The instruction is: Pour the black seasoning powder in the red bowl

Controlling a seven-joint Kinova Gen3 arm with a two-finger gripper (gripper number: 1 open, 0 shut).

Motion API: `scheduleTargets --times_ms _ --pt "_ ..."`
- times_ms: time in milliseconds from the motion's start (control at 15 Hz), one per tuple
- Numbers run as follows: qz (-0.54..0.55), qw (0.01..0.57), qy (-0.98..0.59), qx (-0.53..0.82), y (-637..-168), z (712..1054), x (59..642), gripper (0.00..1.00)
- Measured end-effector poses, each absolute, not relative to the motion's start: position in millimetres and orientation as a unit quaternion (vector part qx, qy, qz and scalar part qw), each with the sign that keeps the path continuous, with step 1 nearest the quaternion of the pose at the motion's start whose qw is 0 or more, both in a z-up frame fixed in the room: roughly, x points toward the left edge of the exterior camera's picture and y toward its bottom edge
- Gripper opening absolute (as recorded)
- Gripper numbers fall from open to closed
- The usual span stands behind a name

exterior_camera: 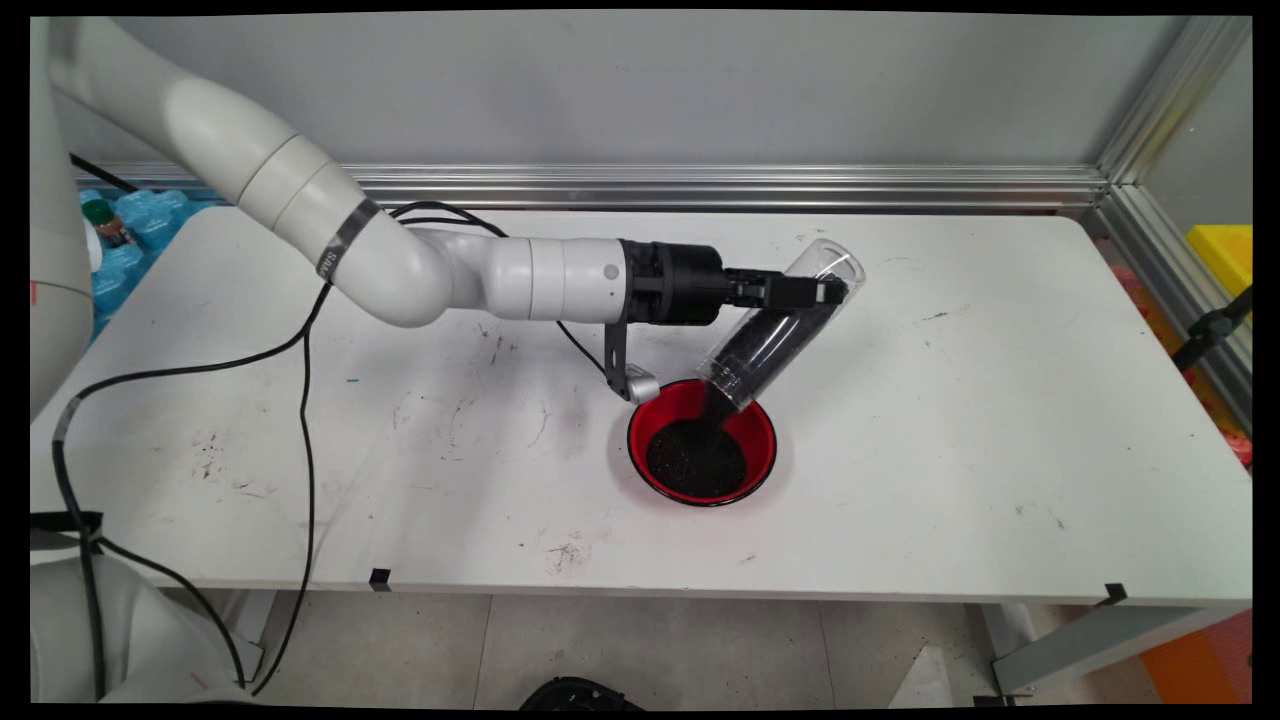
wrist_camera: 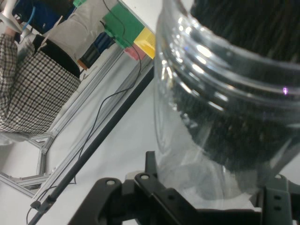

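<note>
Black two-finger pincer (exterior_camera: 822,290) clamped narrow around a clear, ribbed plastic cylinder jar (exterior_camera: 785,325), gripping it near the closed upper end. Held tilted, mouth pointing down toward 7 o'clock, base raised toward 1 o'clock. Partly filled with fine black granules (exterior_camera: 765,345), sliding down the lower wall of the jar and falling in a thin stream from the mouth.

Directly beneath the mouth, a round red bowl with a dark rim (exterior_camera: 702,441), resting on the white desk (exterior_camera: 900,450) slightly right of centre. Inside the bowl, a heap of the same black granules covering most of the bottom, red wall showing around it at 10 to 2 o'clock. Jar mouth just above the bowl's rim at 1 o'clock; contact between them impossible to tell.

White arm reaching in horizontally from 9 o'clock, wrist level, black cables (exterior_camera: 300,400) looping down from it across the desk's left half and over the near edge. Scattered dark scuffs and specks on the desk surface, well apart from the bowl.

In the hand view, jar (wrist_camera: 225,108) filling the right side, threaded neck and dark contents seen close, black linkage below at 6 o'clock.
</note>
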State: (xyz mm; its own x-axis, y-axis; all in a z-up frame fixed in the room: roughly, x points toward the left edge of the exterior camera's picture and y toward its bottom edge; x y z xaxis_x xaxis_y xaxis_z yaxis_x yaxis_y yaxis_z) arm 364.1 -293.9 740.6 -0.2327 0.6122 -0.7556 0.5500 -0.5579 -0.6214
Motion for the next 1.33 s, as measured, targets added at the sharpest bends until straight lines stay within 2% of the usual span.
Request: scheduleTargets --times_ms 533,1333 --pt "0.613 0.037 -0.506 -0.606 -297 733 365 0.0" --pt "0.551 0.113 -0.659 -0.5 -310 718 370 0.0"
